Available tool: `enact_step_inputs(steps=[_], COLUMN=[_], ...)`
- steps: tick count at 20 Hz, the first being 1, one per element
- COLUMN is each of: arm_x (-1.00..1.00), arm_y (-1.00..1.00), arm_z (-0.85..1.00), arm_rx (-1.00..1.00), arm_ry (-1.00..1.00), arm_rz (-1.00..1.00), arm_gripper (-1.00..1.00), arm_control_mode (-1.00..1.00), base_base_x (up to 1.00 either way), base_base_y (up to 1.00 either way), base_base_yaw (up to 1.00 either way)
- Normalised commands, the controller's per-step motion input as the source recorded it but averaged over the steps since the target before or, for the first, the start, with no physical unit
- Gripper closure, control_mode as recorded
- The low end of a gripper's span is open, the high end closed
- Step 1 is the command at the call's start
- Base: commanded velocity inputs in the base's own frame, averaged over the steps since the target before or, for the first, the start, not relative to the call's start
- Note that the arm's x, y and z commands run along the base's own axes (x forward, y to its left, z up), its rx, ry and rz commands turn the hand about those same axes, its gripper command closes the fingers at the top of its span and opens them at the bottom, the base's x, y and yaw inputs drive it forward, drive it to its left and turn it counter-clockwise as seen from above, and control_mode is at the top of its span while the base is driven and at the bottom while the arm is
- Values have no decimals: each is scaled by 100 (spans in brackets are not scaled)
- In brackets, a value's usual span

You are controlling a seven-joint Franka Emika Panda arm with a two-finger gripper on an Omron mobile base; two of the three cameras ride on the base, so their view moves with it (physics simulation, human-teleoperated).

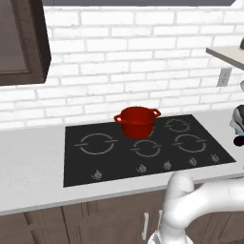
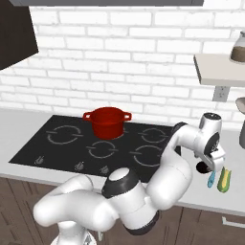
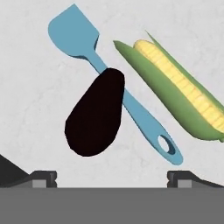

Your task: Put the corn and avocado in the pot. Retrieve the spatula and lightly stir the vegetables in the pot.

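The glossy red pot (image 1: 137, 121) (image 2: 107, 122) stands on the back middle of the black cooktop. On the grey counter right of the cooktop, the corn (image 3: 179, 92) (image 2: 224, 179) lies in its green husk. Beside it lies a blue spatula (image 3: 140, 118) (image 2: 211, 179). The near-black avocado (image 3: 94, 116) rests across the spatula's handle. My gripper (image 3: 113, 179) (image 2: 210, 165) hangs directly above these three, pointing down. Its fingertips (image 3: 43, 178) stand wide apart, open, with nothing between them.
The cooktop (image 1: 143, 147) has its knobs along the front edge. A wall shelf (image 2: 220, 67) carrying a jar (image 2: 238, 48) juts out above the counter at the right, over a wall outlet (image 2: 220, 93). A dark cabinet (image 1: 21, 43) hangs at the upper left.
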Motion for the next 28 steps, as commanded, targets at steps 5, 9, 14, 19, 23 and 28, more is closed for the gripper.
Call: enact_step_inputs(steps=[5,9,14,19,23,28], arm_x=[28,29,9,0,0,0], arm_y=[-3,-11,-27,-25,-3,0], arm_z=[-17,-11,-5,-2,-10,-15], arm_rx=[0,0,0,0,0,0], arm_ry=[0,0,0,0,0,0], arm_rz=[-3,-2,-1,0,0,-1], arm_gripper=[-100,-100,-100,-100,-100,-100], arm_control_mode=[-100,-100,-100,-100,-100,-100], base_base_x=[0,0,0,0,0,0], base_base_y=[0,0,0,0,0,0], base_base_yaw=[0,0,0,0,0,0])
